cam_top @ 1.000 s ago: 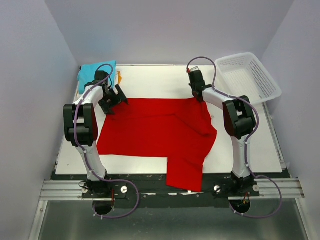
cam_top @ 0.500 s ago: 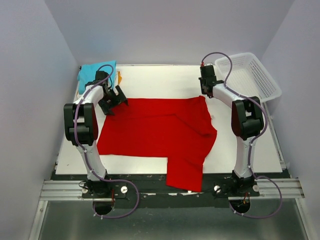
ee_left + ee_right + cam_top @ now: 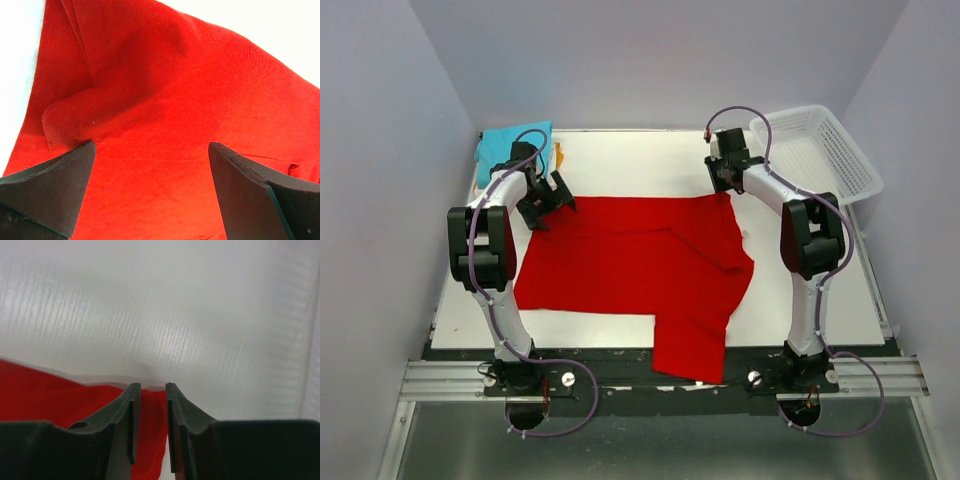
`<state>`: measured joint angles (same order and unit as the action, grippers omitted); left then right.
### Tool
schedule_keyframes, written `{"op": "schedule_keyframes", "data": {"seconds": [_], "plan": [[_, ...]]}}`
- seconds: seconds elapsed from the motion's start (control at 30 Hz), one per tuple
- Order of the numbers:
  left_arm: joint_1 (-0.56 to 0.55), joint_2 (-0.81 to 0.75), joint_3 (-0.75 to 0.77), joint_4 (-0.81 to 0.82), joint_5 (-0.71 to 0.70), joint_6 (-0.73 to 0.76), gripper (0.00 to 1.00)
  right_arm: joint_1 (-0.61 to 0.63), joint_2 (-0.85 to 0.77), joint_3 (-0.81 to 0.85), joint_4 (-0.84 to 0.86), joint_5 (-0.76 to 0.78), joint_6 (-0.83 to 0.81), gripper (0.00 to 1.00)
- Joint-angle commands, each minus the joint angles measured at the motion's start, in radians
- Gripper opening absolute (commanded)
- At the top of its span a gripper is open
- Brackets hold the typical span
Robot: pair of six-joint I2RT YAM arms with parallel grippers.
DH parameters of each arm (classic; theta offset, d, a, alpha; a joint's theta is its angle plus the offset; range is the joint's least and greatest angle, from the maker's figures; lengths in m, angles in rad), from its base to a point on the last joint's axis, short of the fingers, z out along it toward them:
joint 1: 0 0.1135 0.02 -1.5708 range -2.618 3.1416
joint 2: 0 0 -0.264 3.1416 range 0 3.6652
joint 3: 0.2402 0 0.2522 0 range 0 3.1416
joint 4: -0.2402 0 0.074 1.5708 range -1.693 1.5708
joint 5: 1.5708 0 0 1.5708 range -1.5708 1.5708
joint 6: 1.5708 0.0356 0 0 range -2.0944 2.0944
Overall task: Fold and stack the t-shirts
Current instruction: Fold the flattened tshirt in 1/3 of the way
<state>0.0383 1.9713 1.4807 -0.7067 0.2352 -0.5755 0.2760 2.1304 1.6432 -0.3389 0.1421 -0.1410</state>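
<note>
Far left: folded turquoise shirt (image 3: 508, 146) with a sliver of orange shirt (image 3: 558, 156) beside it, the stack's place on the bench (image 3: 640, 160). Left claw (image 3: 548, 203): released, its fingers (image 3: 55, 187) spread wide over the far-left corner of the red shirt (image 3: 630, 260), touching no cloth that can be seen. The red shirt lies flat across the bench middle, creased at centre, with one part hanging over the near edge. Right claw (image 3: 724, 180): at the shirt's far-right corner, fingers drawn almost together with a thin slit between. Whether it nips the hem cannot be told. Far right: basket (image 3: 815, 150), apart from the cloth.

Step in hand, as judged: taking both far corners for the first fold. To do it well, each claw should close on a single layer right at the corner hem. The two should then lift level and together and carry the far edge towards the near one, keeping the cloth taut between them so the central crease is not folded in.
</note>
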Motion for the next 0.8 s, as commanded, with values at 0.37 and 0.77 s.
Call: {"op": "schedule_keyframes", "data": {"seconds": [0.37,0.77], "plan": [[0.005,0.001,0.004,-0.008,-0.02,0.012,0.98,0.003,0.044,0.061,-0.033,0.203,0.128,0.01],[0.005,0.004,0.009,-0.016,-0.016,0.014,0.98,-0.231,-0.223,-0.3,0.282,-0.403,0.839,0.01]]}}
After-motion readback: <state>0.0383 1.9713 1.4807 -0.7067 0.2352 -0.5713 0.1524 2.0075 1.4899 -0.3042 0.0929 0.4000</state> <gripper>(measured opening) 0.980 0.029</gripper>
